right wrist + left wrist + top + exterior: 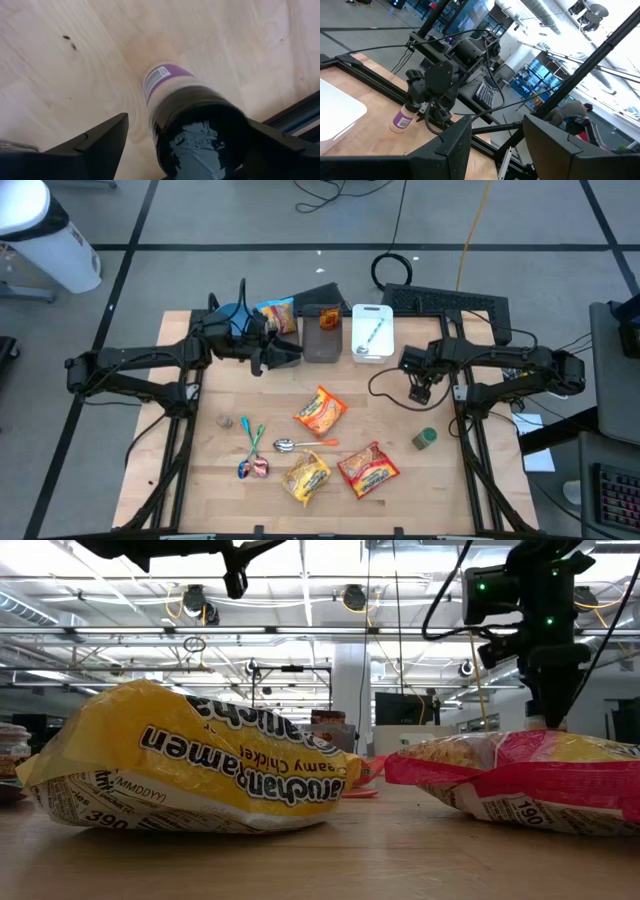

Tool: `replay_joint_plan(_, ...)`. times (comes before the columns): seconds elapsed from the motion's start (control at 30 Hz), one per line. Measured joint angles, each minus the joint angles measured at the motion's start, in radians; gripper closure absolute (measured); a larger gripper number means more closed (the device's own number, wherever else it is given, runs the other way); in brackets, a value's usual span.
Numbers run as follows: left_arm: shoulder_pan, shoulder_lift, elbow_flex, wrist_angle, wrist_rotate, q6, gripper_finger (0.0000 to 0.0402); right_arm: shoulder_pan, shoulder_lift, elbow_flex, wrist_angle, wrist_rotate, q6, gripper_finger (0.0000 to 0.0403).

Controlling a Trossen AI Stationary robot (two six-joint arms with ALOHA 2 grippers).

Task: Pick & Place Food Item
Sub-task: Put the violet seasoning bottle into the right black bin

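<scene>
Ramen packets: three loose on the tabletop (180,470), in a cluster near the middle and near edge — an orange packet (320,412), a yellow packet (306,477) and a red packet (368,468). In the low view the yellow packet (190,772) lies on the left and the red packet (530,783) on the right, both flat.
Fourth packet: a blue-and-yellow packet (277,314) at the far edge, just beside the left arm's wrist.
Containers: three at the far edge, two dark bins (322,333) and a white bin (372,332), side by side.
Bottles: one with a purple label (165,80) and black cap, standing at the right side; one green jar (425,439) nearer, right of the red packet.
Cutlery: one metal spoon (287,445); coloured utensils to its left, count not clear.
Left gripper (285,353): at the far side, left of the middle bin; fingers (451,150) apart, holding nothing.
Right gripper (421,391): directly above the bottle; fingers (95,142) spread wide either side of the cap, not clamped on it.
</scene>
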Motion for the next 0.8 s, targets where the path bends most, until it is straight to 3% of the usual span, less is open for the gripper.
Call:
replay_joint_plan(0.43,0.0,0.0,0.0,0.0,0.0,-0.007,0.0215,0.0,0.0,-0.044,0.008,-0.021,0.029,0.0117)
replay_joint_plan(0.8,0.0,0.0,0.0,0.0,0.0,-0.008,0.0215,0.0,0.0,-0.044,0.039,-0.026,0.019,0.0117)
